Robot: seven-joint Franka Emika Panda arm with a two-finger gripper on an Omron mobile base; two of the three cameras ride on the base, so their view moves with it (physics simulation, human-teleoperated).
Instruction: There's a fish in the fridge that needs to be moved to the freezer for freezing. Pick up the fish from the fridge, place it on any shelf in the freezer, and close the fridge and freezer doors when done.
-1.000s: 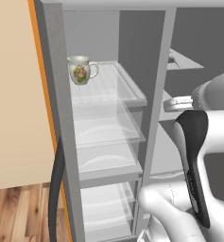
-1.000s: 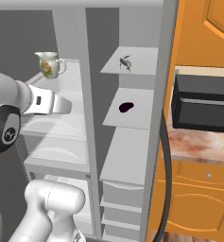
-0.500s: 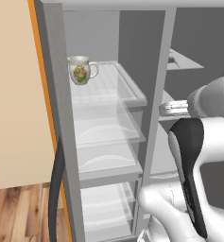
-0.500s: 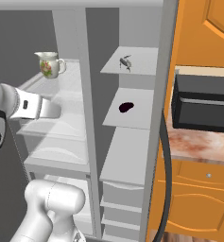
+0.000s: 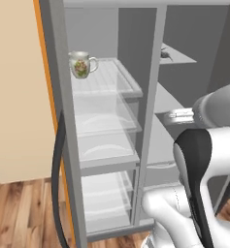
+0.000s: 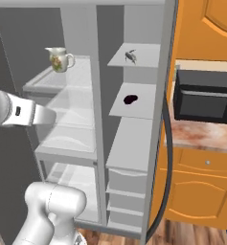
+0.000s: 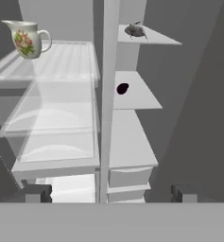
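Left base view: the arm stands before the open freezer (image 5: 184,97), and the fish (image 5: 166,54) is a dark speck on its top shelf.

Right base view: the fish (image 6: 130,57) lies on that shelf (image 6: 143,56), both doors open.

Hand view: the gripper (image 7: 108,193) is spread wide and empty, with the fish (image 7: 136,31) far ahead, up and right, lying crosswise.
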